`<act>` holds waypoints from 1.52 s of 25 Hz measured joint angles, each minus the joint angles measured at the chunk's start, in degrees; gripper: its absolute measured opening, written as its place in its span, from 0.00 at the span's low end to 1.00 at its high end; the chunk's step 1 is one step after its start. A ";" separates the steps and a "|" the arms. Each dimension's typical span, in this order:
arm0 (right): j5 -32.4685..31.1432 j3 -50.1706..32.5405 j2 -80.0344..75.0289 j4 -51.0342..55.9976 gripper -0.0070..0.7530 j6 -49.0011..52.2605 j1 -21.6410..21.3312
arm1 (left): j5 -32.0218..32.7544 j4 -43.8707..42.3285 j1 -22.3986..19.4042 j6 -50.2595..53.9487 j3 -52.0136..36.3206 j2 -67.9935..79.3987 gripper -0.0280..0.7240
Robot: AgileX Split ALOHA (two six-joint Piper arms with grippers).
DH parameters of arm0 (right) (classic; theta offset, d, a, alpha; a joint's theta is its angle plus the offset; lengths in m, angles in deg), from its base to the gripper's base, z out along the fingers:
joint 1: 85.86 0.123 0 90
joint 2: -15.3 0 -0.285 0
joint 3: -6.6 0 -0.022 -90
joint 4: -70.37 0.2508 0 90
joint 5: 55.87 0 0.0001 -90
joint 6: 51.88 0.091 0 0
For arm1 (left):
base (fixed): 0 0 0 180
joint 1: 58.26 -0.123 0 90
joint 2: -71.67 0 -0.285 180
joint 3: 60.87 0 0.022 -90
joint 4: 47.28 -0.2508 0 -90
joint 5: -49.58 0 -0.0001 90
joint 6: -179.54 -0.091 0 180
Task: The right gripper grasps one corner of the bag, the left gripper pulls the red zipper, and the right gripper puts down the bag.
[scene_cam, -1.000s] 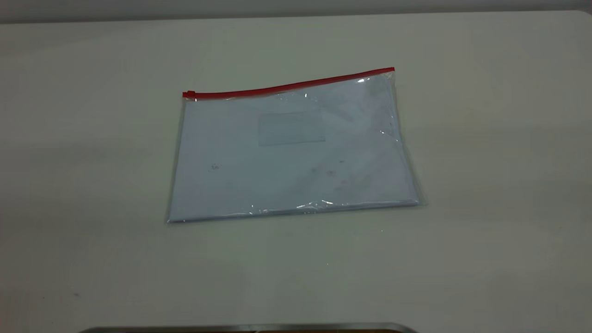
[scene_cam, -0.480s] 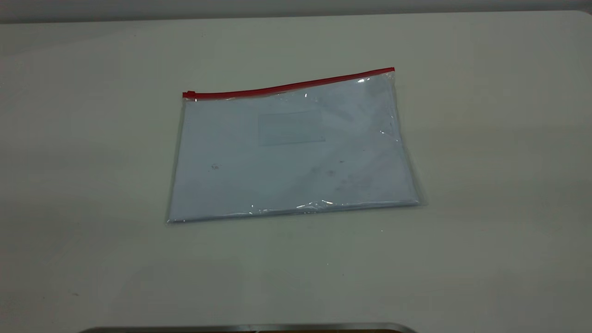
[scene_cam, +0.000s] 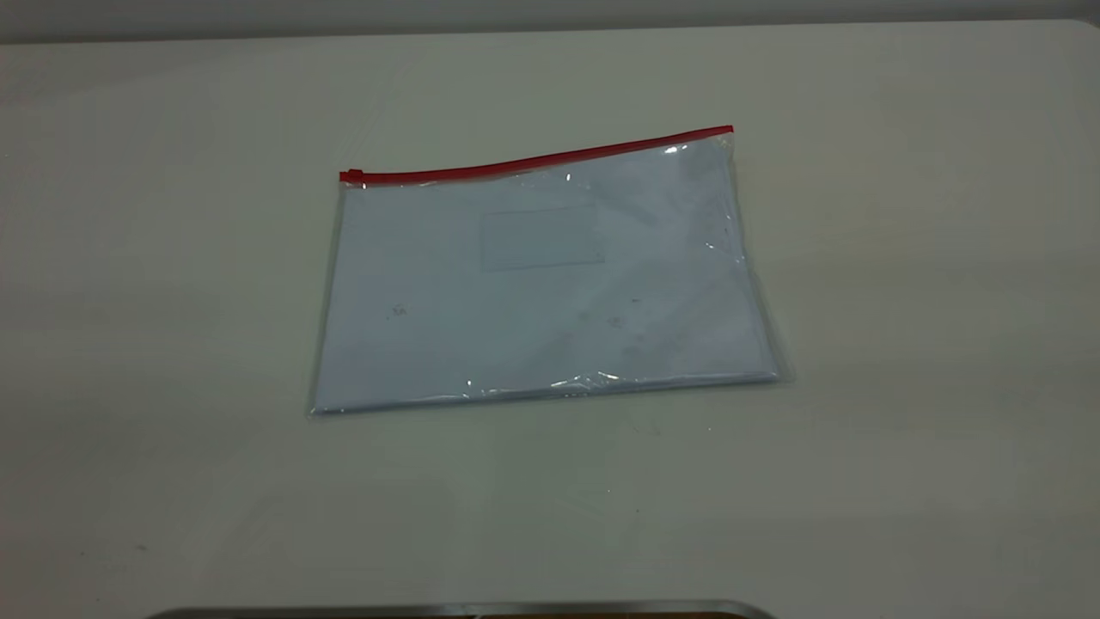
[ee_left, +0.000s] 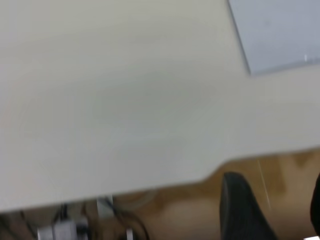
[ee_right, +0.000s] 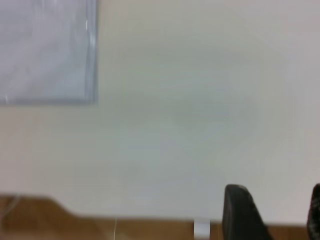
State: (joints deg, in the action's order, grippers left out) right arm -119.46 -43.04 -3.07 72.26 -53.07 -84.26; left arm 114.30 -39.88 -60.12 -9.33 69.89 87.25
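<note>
Flat there, the bag (scene_cam: 541, 275), well apart from both spread tools, left tool (ee_left: 272, 210) and right tool (ee_right: 272, 215).

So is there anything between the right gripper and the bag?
No. In the right wrist view only bare table lies between the right gripper and the bag.

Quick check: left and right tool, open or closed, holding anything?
Left tool: open, holding nothing, off the table's edge, clear of the bag.
Right tool: open, holding nothing, at the table's edge, clear of the bag.
</note>
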 joint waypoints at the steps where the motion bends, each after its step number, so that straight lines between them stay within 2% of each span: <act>1: -0.15 0.00 2.68 0.00 0.48 0.00 -0.07 | 0.05 0.00 -0.13 0.00 0.00 -2.12 0.58; 6: -0.86 0.00 11.46 0.00 0.48 0.04 -0.07 | 0.82 0.05 -0.20 0.00 0.00 -8.82 0.58; 38: -0.98 0.00 11.52 0.00 0.48 0.04 -0.07 | 0.94 0.05 -0.20 0.00 0.00 -8.89 0.58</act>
